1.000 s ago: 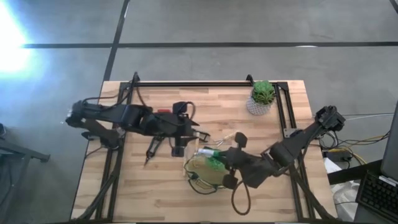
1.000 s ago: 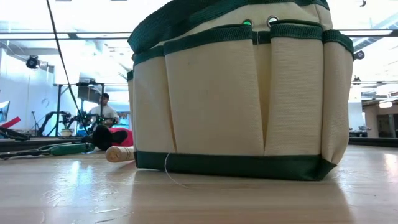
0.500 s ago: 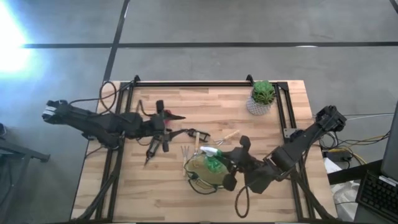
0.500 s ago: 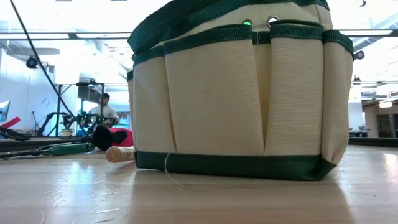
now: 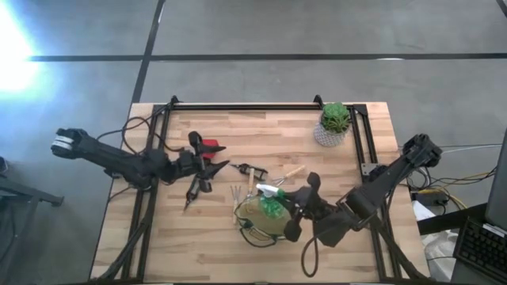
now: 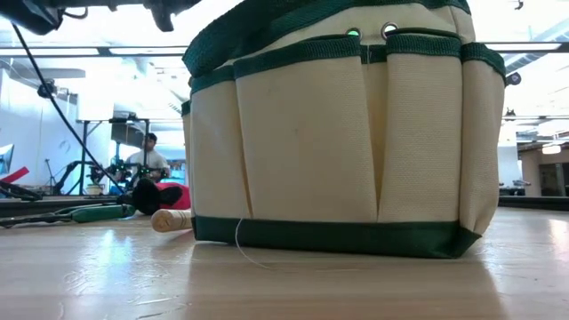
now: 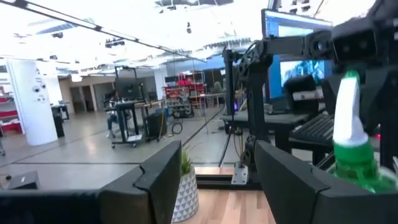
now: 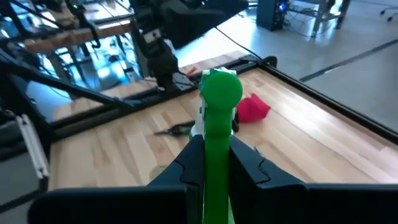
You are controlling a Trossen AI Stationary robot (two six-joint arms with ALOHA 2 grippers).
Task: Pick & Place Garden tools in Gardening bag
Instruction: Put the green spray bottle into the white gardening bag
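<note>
You have the green spray bottle pinched in the right gripper; its fingers are closed on a thin part of the bottle's spray head. The bottle hangs over the round mouth of the gardening bag. I judge it light and stiff, of smooth plastic, so it can slip or turn between the fingers; the thin part of the spray head is where you hold it now. If liquid is inside, it may swing a little.

The bottle is bright green with a whitish part near the head. The bag is soft cream-khaki fabric with dark green trim and outer pockets, so its rim will give way if you push on it.

The left gripper is away from the bag, toward the table's left side, with fingers spread and nothing between them. Beside it lie the red glove-like item and the dark-handled pruners. The wooden-handled tool lies just beside the bag, and the potted plant stands well apart from the bag.
</note>
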